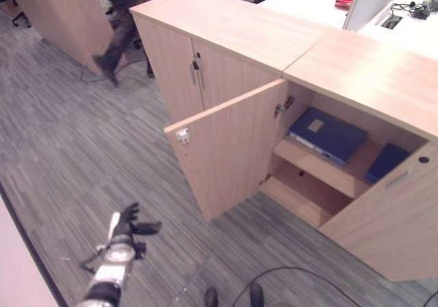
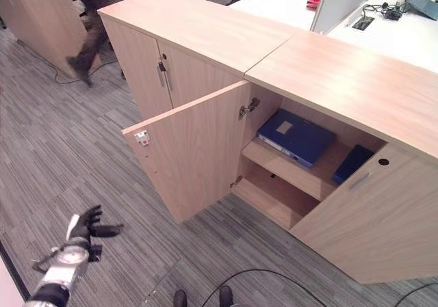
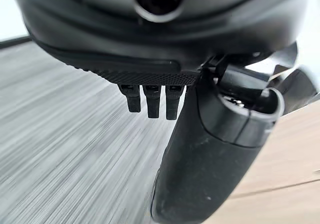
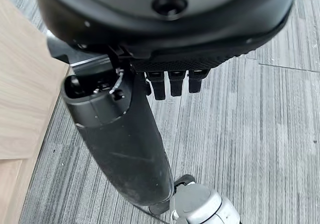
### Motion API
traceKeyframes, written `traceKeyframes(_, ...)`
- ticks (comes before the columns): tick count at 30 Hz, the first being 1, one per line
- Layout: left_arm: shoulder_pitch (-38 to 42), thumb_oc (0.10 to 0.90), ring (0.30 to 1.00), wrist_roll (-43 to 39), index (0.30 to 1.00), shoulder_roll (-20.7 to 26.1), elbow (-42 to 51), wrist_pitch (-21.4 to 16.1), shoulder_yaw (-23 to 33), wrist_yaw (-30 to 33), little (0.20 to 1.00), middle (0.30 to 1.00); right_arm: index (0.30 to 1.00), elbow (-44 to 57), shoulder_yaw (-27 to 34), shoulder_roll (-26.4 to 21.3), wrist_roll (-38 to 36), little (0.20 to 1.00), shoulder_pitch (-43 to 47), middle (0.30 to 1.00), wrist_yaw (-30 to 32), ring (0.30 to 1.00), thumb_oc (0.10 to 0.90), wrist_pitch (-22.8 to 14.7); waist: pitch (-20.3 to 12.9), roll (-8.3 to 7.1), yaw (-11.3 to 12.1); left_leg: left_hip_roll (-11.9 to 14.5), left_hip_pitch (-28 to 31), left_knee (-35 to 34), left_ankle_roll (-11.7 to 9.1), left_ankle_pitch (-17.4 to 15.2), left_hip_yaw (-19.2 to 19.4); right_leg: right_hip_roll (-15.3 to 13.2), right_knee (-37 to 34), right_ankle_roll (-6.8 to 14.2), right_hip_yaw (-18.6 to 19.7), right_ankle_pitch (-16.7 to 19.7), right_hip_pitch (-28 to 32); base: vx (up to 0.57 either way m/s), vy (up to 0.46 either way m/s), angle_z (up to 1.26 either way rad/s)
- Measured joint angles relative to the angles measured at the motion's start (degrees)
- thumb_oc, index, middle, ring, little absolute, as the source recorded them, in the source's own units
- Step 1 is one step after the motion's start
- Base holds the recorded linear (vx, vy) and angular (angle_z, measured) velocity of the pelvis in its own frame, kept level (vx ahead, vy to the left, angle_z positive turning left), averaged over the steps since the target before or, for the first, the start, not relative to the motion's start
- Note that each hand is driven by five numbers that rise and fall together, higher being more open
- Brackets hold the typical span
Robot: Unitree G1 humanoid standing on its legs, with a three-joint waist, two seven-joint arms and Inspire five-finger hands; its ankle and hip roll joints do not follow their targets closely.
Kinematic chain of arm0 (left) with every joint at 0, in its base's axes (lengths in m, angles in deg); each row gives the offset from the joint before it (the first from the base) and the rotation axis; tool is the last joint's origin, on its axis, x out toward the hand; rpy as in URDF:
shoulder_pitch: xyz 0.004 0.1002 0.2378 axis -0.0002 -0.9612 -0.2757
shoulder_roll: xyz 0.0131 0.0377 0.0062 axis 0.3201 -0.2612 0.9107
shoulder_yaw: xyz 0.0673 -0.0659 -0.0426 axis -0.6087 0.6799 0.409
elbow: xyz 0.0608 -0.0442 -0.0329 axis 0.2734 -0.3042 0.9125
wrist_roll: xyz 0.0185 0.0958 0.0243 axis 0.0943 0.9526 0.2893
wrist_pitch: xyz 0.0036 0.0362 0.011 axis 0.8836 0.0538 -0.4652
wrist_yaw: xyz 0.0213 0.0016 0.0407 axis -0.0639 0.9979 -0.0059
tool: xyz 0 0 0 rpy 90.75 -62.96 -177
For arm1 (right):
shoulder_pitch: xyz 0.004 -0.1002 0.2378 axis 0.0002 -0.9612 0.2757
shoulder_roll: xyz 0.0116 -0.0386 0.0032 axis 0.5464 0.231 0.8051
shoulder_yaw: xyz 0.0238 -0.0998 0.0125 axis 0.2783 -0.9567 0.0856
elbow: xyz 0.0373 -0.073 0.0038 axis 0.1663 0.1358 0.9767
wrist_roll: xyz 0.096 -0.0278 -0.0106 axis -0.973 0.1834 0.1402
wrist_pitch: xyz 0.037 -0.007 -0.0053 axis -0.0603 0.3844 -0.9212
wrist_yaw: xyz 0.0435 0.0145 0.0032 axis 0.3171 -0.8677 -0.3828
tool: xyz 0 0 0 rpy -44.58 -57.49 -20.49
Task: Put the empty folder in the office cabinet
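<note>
A blue folder [image 1: 327, 136] lies flat on the upper shelf [image 1: 321, 166] of the open office cabinet [image 1: 356, 68] at centre right of the frame, a second blue folder [image 1: 387, 161] just right of it. The open door [image 1: 229, 153] stands out toward the carpet [image 1: 61, 150]. A person [image 1: 120, 20] walks at upper left. At lower left the left hand [image 1: 130, 223] hangs over the carpet, fingers relaxed, empty. In its wrist view the right hand [image 4: 125, 149] is also loose and empty above the carpet.

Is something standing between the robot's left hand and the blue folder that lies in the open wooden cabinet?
Yes. The open wooden cabinet door stands between the left hand, which hangs low over the grey carpet, and the blue folder lying on the upper shelf. The opening itself looks unobstructed from the front.
</note>
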Motion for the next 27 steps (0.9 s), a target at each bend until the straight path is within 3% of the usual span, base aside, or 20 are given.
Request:
traceKeyframes(6,5.3,0.800,0.900,0.8,0.900,2.8,-5.0,0.1,-4.5,0.6,0.900,0.900,0.900,0.2,-0.1,0.0,1.4,0.900,0.1,0.900,-1.4,0.900,0.800,0.0,-2.2,-0.57,-1.5,-1.0,2.0,0.0,1.6,-0.9,3.9,-1.1,-0.3,1.6,3.1,0.2,0.5,0.03,0.102,-0.28)
traceKeyframes(11,10.2,0.800,0.900,4.5,0.900,4.2,-5.0,0.5,-9.3,0.5,0.900,0.900,0.900,-1.3,0.0,-0.2,1.4,0.900,-0.1,0.900,-2.0,0.900,0.800,0.1,-2.6,-0.36,-1.5,-1.1,2.0,0.0,1.6,-0.9,4.2,-1.3,-0.2,1.7,2.9,0.3,0.5,0.01,0.069,-0.04)
traceKeyframes(14,12.2,0.800,0.900,4.6,0.900,5.3,-1.2,1.0,-12.3,-0.5,0.900,0.900,0.900,-2.4,0.0,-0.6,1.4,0.900,0.3,0.900,-2.5,0.900,0.800,0.2,-2.7,-0.05,-1.7,-1.3,2.0,0.0,1.6,-0.9,4.1,-1.4,0.1,1.3,2.9,0.8,0.5,0.01,0.100,0.01)
traceKeyframes(16,14.9,0.800,0.900,7.3,0.900,7.1,2.2,0.7,-17.6,-1.0,0.900,0.900,0.900,-2.5,0.0,-1.2,1.4,0.900,0.5,0.900,-2.7,0.900,0.800,0.2,-2.8,0.07,-1.6,-1.5,2.1,0.0,1.7,-0.8,4.1,-1.7,0.1,1.5,2.8,0.7,0.7,0.02,0.069,0.04)
traceKeyframes(22,20.7,0.800,0.900,11.8,0.900,7.2,4.3,-0.2,-22.5,-2.0,0.900,0.900,0.900,-3.1,0.2,-1.7,1.7,0.900,2.6,0.900,-3.2,0.900,0.800,0.4,-2.8,0.31,-2.8,-1.9,3.0,-0.1,1.9,-0.9,4.5,-2.2,0.0,2.7,2.8,0.2,1.5,0.02,0.056,0.00)
traceKeyframes(27,23.9,0.800,0.900,13.5,0.900,5.4,-1.4,-0.9,-25.4,-2.5,0.900,0.900,0.900,-3.5,0.1,-2.0,2.2,0.900,3.0,0.900,-3.3,0.900,0.800,1.0,-3.7,1.91,-3.4,-2.2,3.4,-0.1,2.0,-1.2,4.8,-2.4,-0.1,2.9,3.0,0.1,1.6,0.01,0.039,-0.01)
